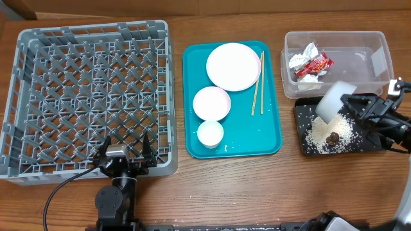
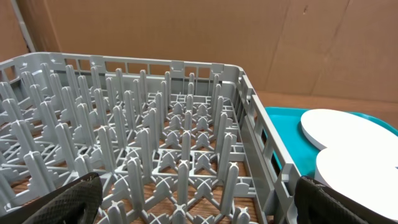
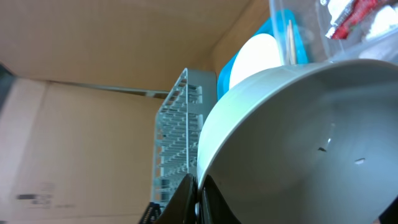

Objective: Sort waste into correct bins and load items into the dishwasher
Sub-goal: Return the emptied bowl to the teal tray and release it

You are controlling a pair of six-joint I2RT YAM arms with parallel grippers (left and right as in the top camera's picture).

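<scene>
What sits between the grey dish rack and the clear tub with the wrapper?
In the overhead view, a teal tray lies between the dish rack and the clear tub, holding a large plate, a small plate, a small cup and chopsticks.

The tool (image 3: 198, 200) grips the rim of a tilted white bowl (image 3: 298, 143).

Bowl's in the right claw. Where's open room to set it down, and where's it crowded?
The rack is bare. On the teal tray, the front right corner is free, right of the cup and below the chopsticks. The table in front of both trays is open. Crowded: the black tray under the bowl and the left half of the tub.
</scene>
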